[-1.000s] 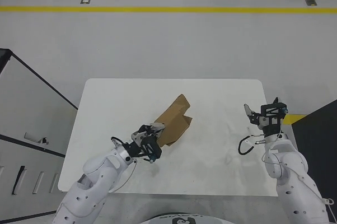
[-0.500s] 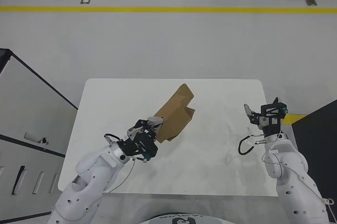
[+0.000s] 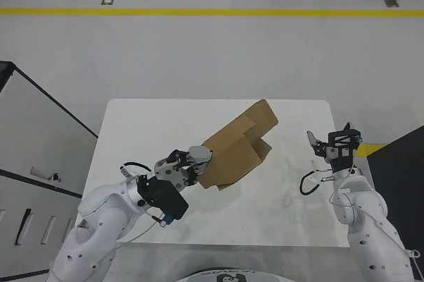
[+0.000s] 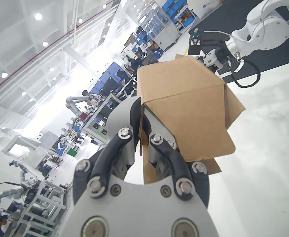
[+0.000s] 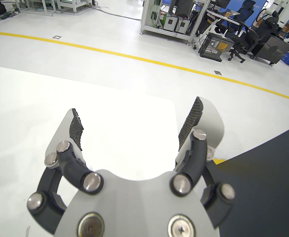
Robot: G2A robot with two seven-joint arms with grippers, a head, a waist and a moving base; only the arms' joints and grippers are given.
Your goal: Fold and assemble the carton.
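Top view showed the carton (image 3: 237,148) only partly formed: its body had opened into a rough tube, but the flaps hung loose and no end was closed. It lay slanted over the middle of the counter (image 3: 148,127), its far end pointing at the far right corner, and it appeared to be lifted off the surface. The left hand (image 3: 198,156) was clamped on the carton's near end; left wrist view showed its fingers (image 4: 132,114) pinching one cardboard wall (image 4: 184,94) between them. The right hand (image 3: 330,134) hung at the right edge with its fingers spread wide and nothing in them (image 5: 135,109), near the carton's far end but apart from it. By my reckoning, squaring the body and folding and tucking the flaps all remained.

Room to work lay toward the near edge and between the carton and the right hand. The carton's far corner sat close to the far edge, so any swing that way risked carrying it past the counter.
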